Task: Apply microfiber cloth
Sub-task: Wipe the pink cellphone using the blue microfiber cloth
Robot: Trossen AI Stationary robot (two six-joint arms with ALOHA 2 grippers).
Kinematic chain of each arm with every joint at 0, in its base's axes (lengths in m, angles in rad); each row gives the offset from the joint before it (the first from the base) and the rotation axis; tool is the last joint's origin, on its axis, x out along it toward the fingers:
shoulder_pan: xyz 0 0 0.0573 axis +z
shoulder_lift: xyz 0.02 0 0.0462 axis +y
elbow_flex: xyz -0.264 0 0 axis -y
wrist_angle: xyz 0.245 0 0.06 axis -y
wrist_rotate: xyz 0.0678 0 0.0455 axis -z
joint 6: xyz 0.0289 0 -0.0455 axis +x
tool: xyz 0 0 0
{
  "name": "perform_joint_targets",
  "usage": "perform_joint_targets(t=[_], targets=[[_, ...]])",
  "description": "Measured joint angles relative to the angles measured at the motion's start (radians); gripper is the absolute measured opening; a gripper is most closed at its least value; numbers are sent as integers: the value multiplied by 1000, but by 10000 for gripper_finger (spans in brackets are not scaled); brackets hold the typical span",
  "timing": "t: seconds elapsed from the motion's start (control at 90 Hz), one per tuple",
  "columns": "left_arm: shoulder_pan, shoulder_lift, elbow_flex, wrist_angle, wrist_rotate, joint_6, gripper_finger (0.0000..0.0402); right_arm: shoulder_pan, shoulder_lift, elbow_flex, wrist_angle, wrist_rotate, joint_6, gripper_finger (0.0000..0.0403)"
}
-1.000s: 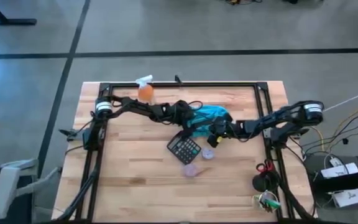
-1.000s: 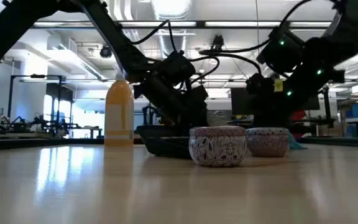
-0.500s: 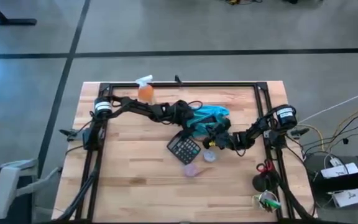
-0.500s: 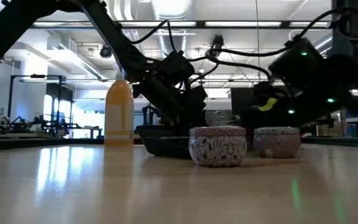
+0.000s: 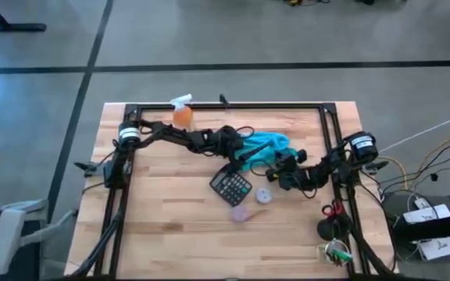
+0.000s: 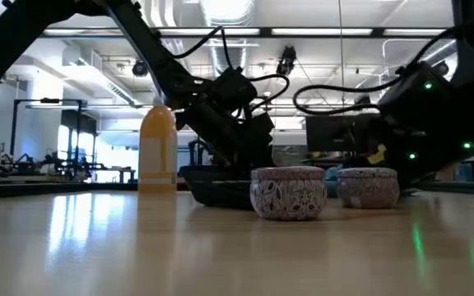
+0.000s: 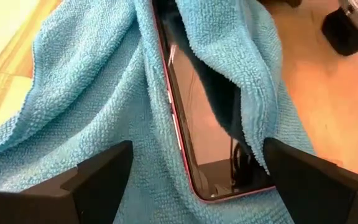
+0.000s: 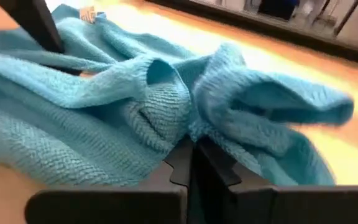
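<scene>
The teal microfiber cloth (image 5: 266,145) lies crumpled mid-table, partly wrapped round a pink-edged phone (image 7: 207,134) with a dark screen. My left gripper (image 7: 197,149) hovers open over them, one finger on either side of the phone; I cannot tell whether it touches the cloth. My right gripper (image 5: 276,167) is low at the cloth's right, near side, shut where the cloth (image 8: 104,106) bunches. My right gripper pinches a bunched fold of the cloth (image 8: 188,127) between its two fingers (image 8: 211,163), coming in low and nearly level from the table's right. Creases run together at the fingertips. One layer or several, I cannot tell. The rest of the cloth lies slack on the table.
A black calculator (image 5: 231,186) lies just near of the cloth, with two small patterned tins (image 6: 288,192) (image 6: 368,187) beside it. An orange spray bottle (image 5: 182,114) stands at the far left. A black frame (image 5: 334,125) runs round the tabletop.
My right arm has folded back toward the table's right edge and come down low. Its gripper has stayed at the cloth's right, near side, shifting slightly to the right.
</scene>
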State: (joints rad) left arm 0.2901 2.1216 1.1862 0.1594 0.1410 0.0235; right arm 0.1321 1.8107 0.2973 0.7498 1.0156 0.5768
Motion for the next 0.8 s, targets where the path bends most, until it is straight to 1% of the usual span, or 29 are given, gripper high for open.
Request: perform_joint_targets(t=[0.1, 0.156, 0.211, 0.367, 0.489, 0.578, 0.733, 0.8], targets=[[1, 0, 1, 6, -1, -2, 347, 8, 1, 60, 42, -79, -43, 1], [0, 0, 1, 7, -1, -2, 347, 1, 8, 73, 26, -124, -70, 0], [0, 0, 1, 11, -1, -2, 347, -7, 35, 99, 23, -145, -82, 0], [0, 0, 2, 18, -1, -6, 347, -18, 108, 184, 52, -267, -115, 0], [0, 0, 2, 20, -2, -6, 347, -16, 149, 229, 53, -282, -136, 0], [1, -2, 2, 19, 1, -6, 347, -17, 149, 235, 49, -287, -147, 0], [1, -20, 3, -1, 1, -6, 347, -14, 134, 214, 52, -233, -98, 0], [1, -26, 3, -9, -3, -6, 347, -15, 133, 200, 51, -187, -70, 0]])
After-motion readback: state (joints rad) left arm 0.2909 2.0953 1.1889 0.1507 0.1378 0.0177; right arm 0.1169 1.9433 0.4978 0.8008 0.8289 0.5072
